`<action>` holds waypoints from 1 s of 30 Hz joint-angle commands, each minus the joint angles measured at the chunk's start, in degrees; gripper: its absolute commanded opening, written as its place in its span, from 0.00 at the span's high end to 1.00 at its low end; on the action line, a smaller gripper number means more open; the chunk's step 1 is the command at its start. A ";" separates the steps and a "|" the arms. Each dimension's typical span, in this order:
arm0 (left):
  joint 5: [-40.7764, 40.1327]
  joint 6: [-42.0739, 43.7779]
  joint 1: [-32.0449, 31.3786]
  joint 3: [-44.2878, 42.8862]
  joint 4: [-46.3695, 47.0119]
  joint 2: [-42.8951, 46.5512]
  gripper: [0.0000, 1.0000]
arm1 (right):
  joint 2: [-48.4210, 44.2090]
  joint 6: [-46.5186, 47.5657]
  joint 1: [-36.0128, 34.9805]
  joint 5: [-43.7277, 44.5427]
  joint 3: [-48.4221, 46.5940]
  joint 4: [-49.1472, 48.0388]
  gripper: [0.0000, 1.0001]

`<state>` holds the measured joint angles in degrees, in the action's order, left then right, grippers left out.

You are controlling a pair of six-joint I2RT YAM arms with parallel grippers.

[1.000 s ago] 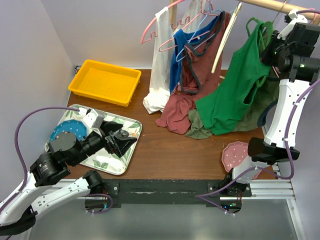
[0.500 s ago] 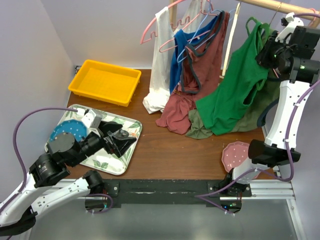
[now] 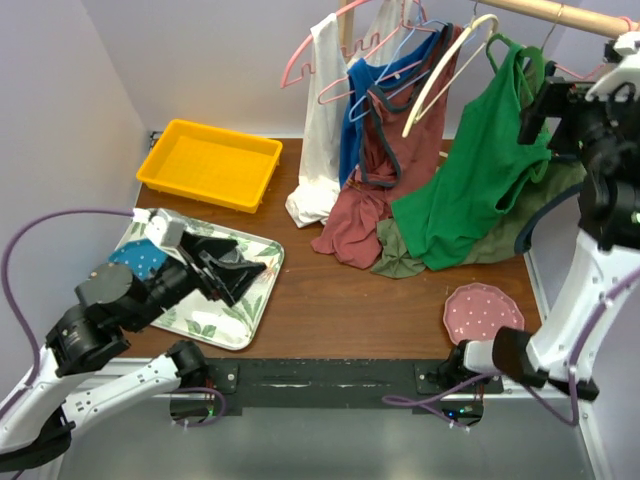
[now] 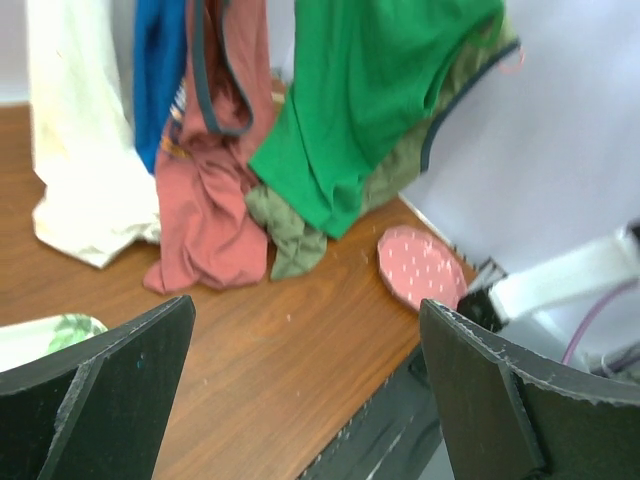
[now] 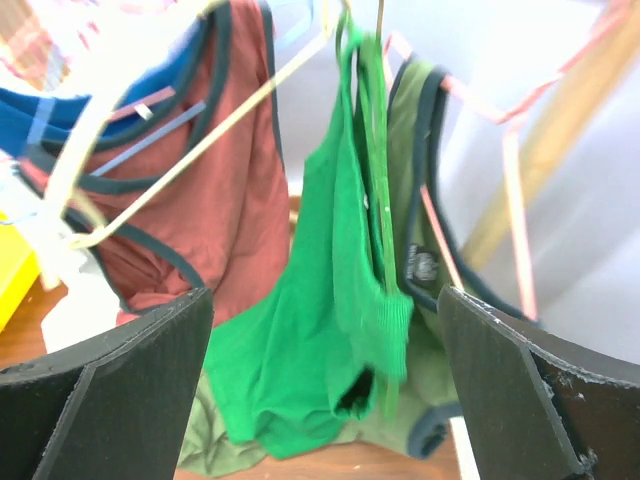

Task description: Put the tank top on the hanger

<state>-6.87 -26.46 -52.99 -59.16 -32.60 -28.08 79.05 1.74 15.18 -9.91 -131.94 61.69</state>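
Note:
The bright green tank top (image 3: 470, 180) hangs from the rail (image 3: 560, 14) at the back right on the thin green hanger (image 3: 529, 72), its hem trailing onto the table. In the right wrist view the tank top (image 5: 330, 300) hangs straight ahead with the hanger (image 5: 385, 215) running through its straps. My right gripper (image 3: 538, 112) stands just right of the straps, open and apart from the cloth, and its own view shows the right gripper (image 5: 325, 400) holding nothing. My left gripper (image 3: 228, 272) hovers open over the tray, the tank top (image 4: 370, 110) far ahead of the left gripper (image 4: 305, 400).
A cream hanger (image 3: 442, 72), a rust-red top (image 3: 385, 165), blue and white garments (image 3: 320, 150) and pink hangers share the rail. An olive top (image 3: 520, 235) lies behind the green one. A yellow bin (image 3: 210, 163), a patterned tray (image 3: 235, 325) and a pink plate (image 3: 483, 312) sit on the table.
My right gripper has opened, let go of the tank top's strap and drawn back to the right. The cream hanger has swung to a slant. My left arm has shifted slightly.

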 commanded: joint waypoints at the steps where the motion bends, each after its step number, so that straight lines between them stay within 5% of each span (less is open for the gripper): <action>1: -5.77 0.79 -0.01 -11.91 -0.53 -3.64 0.00 | -6.61 3.54 0.29 1.99 -2.36 1.49 0.01; 10: -10.26 5.10 -0.01 -31.27 -9.93 -10.68 0.00 | -13.30 7.22 0.29 21.15 0.62 6.60 0.01; 30: -17.73 2.55 -4.31 -32.96 -16.62 -8.14 0.00 | -23.76 13.20 0.20 17.74 9.77 6.69 0.01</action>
<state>-21.89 -23.27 -55.88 -91.81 -49.06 -36.88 55.20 13.04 15.18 8.40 -123.22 66.94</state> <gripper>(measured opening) 0.996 0.986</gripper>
